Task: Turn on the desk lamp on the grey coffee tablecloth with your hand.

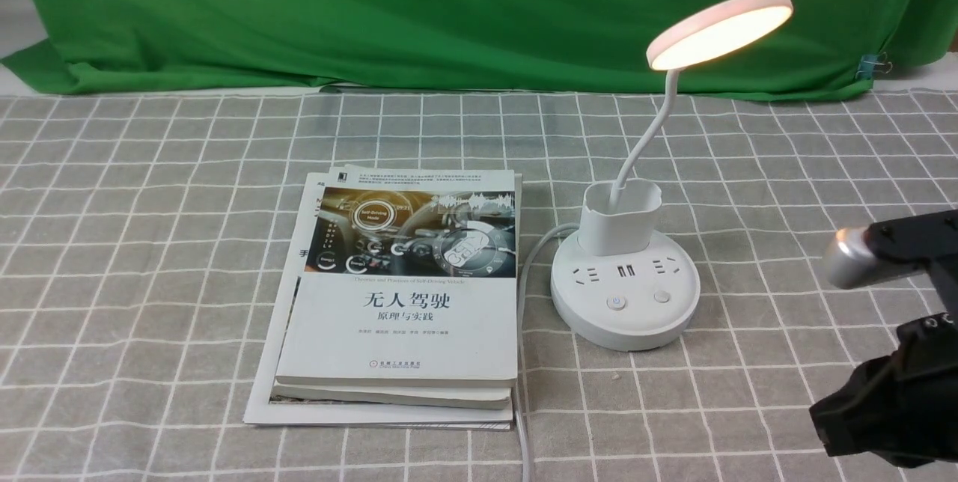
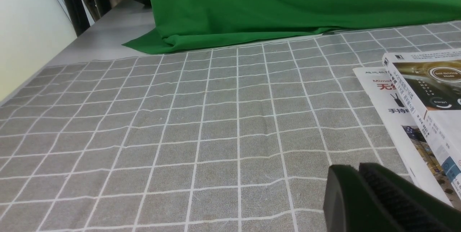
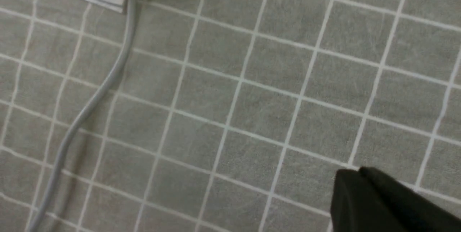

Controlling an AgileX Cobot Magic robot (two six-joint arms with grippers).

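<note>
The white desk lamp [image 1: 625,302] stands on the grey coffee tablecloth [image 1: 150,242], right of centre. Its disc head [image 1: 720,29] glows warm and lit. Two buttons [image 1: 615,301] sit on the front of its round base. My right hand [image 1: 823,426], black with a silver-grey piece [image 1: 849,257], hangs at the right edge, apart from the lamp base. Its jaws are shut and empty in the right wrist view [image 3: 354,174], above bare cloth [image 3: 252,98]. My left gripper [image 2: 354,169] is shut and empty, well above the cloth [image 2: 180,116]; it is out of the front view.
A stack of books [image 1: 397,302] lies left of the lamp; it also shows in the left wrist view [image 2: 425,109]. The lamp's grey cable [image 1: 524,295] runs between books and base toward the front edge, and shows in the right wrist view [image 3: 90,102]. A green backdrop cloth [image 1: 449,10] hangs behind.
</note>
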